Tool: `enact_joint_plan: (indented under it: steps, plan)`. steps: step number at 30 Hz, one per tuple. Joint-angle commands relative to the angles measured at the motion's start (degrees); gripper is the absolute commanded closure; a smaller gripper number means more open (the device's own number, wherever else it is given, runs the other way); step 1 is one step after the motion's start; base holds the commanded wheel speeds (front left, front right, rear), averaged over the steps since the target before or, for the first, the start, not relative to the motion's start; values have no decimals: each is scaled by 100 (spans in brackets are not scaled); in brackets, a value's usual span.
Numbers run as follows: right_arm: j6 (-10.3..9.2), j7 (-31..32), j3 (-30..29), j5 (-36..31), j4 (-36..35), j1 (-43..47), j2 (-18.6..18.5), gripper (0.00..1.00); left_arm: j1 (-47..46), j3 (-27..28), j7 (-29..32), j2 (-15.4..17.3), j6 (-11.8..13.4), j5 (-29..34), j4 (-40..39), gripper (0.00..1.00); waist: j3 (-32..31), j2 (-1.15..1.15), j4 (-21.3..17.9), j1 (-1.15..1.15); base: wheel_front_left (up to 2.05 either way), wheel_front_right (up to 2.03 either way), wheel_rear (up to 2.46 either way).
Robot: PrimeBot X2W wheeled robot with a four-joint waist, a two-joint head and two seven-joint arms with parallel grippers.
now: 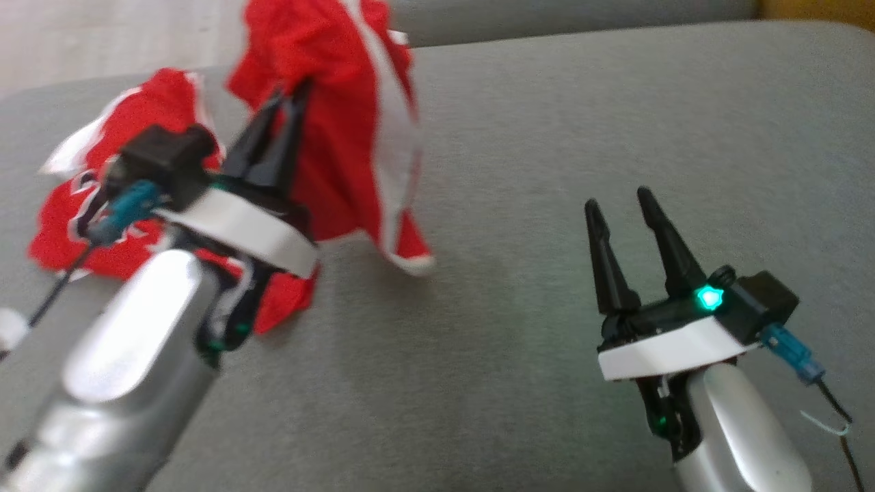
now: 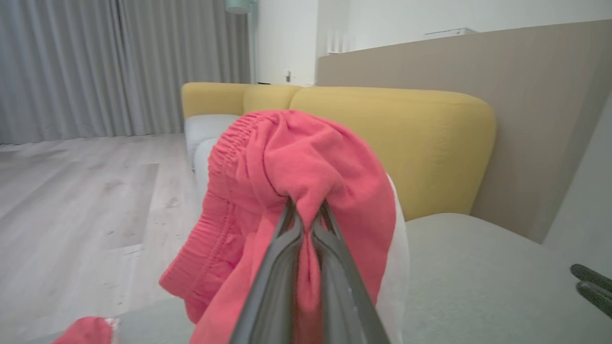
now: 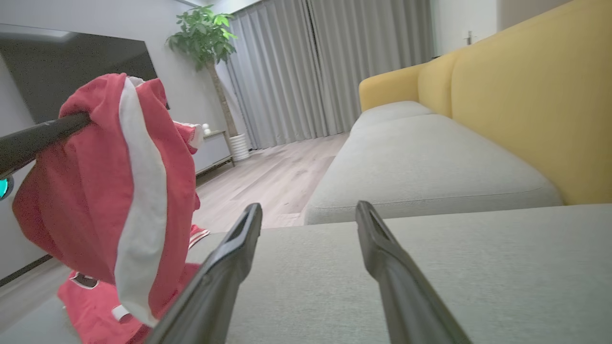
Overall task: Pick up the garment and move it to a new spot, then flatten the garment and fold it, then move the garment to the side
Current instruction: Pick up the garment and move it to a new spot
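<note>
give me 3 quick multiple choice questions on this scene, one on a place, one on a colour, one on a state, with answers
1. Where is the right gripper?
A. over bare grey cushion, apart from the garment
B. inside a drawer
C. pressed on the floor

2. What colour is the stripe on the red garment?
A. blue
B. white
C. black

3. What state is the left gripper in?
A. open and empty
B. holding a cup
C. shut on the garment, holding part of it up

Answers: 1 A, the head view shows it over plain cushion; 2 B, a white band runs down the red cloth; 3 C, the left wrist view shows cloth pinched in its closed grip.
</note>
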Motion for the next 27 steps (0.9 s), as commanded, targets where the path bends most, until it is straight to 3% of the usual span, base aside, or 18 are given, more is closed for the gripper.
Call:
enact_joint_plan:
  steps: [1, 6, 12, 13, 14, 15, 20, 27]
  plan:
    - [-4, -62, 69, 69, -255, -276, -4, 0, -456, 135, -44, -69, 14, 69, -113, 100, 98, 0, -476, 0, 0, 0, 0]
    - [-4, -62, 33, 115, -343, -342, -4, 0, -552, -43, -181, -539, -13, 32, 99, 100, 200, 0, -1015, 0, 0, 0, 0]
    - [-4, -62, -53, 277, -554, -449, -4, 0, -843, -334, -366, -1081, -223, 81, 778, 100, 438, 0, -1735, 0, 0, 0, 0]
    - [-4, -62, -91, 303, -584, -446, -4, 0, -912, -368, -448, -1171, -264, 109, 899, 88, 475, 0, -1794, 0, 0, 0, 0]
    - [-4, -62, -116, 313, -607, -445, -4, 0, -980, -393, -548, -1250, -297, 144, 1019, 20, 511, 0, -1847, 0, 0, 0, 0]
    - [-4, -62, -139, 320, -629, -439, -4, 0, -1046, -426, -643, -1314, -335, 192, 1143, 0, 537, 0, -1880, 0, 0, 0, 0]
    - [-4, -62, -344, 277, -708, -320, -4, 0, -1166, -452, -1097, -1438, -469, 297, 1739, 0, 546, 0, -1683, 0, 0, 0, 0]
    - [-4, -62, -551, 87, -610, -153, -4, 0, -531, -175, -1427, -927, -430, 341, 1873, 0, 266, 0, -924, 0, 0, 0, 0]
